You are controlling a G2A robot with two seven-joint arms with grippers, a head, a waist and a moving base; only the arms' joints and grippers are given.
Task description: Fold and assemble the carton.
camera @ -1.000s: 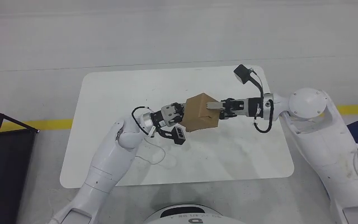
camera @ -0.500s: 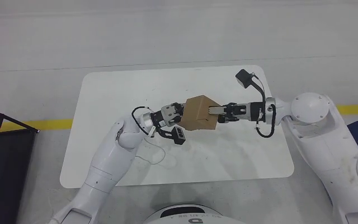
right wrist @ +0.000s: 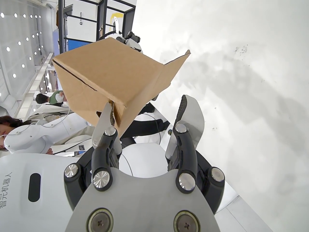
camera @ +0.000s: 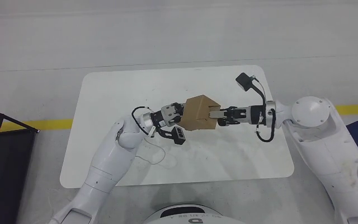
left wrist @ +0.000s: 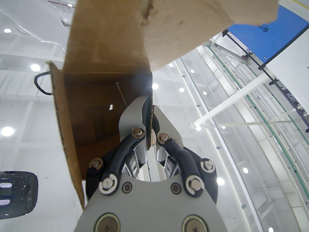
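A brown cardboard carton [camera: 198, 112] hangs above the middle of the white table [camera: 112, 106], held between both arms. My left gripper [camera: 178, 113] is at its left side. In the left wrist view that gripper [left wrist: 150, 118] is shut on the edge of a carton wall [left wrist: 108, 37], with the open inside of the box beside it. My right gripper [camera: 215, 114] is at the carton's right side. In the right wrist view it [right wrist: 147, 112] stands open, one finger [right wrist: 106, 117] against a corner of the carton [right wrist: 108, 73], the other finger [right wrist: 189, 112] free.
The white tabletop [right wrist: 241, 49] lies under the carton with bare room on all sides. A dark stand [camera: 11, 145] is off the table's left edge. A yellow floor line [camera: 50, 124] runs behind it.
The right gripper has slid down along the carton's right side and its arm has stretched out lower. The carton has turned slightly. The left gripper has kept its hold.
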